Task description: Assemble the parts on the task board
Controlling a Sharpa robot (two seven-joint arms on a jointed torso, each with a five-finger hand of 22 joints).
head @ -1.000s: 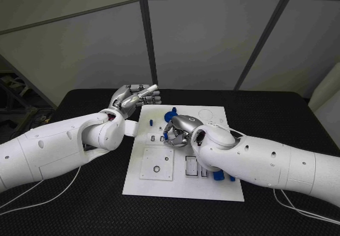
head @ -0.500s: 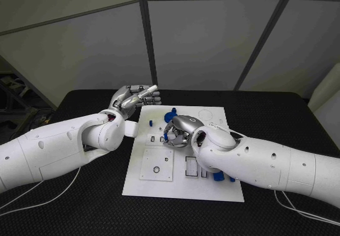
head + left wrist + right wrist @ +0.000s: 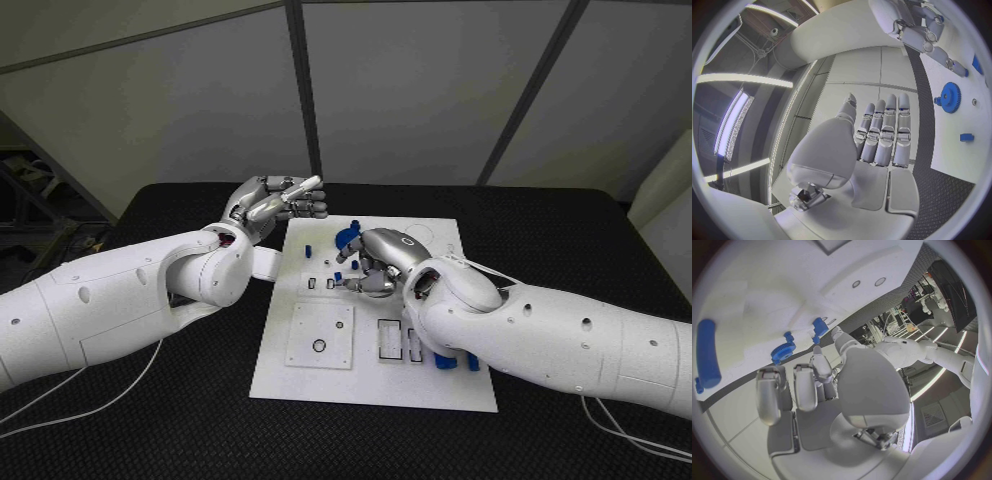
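The right hand (image 3: 378,262) has lifted a little and turned since a moment ago. Its fingers (image 3: 770,395) are apart and hold nothing. A blue gear (image 3: 783,352) lies just past its fingertips on the task board (image 3: 375,385). I think the hand is drawing back from the board. Farther off, the left hand (image 3: 274,201) has stayed up beside the board, fingers (image 3: 882,132) straight and close together, empty. The black table (image 3: 577,240) reaches to grey wall panels (image 3: 404,90).
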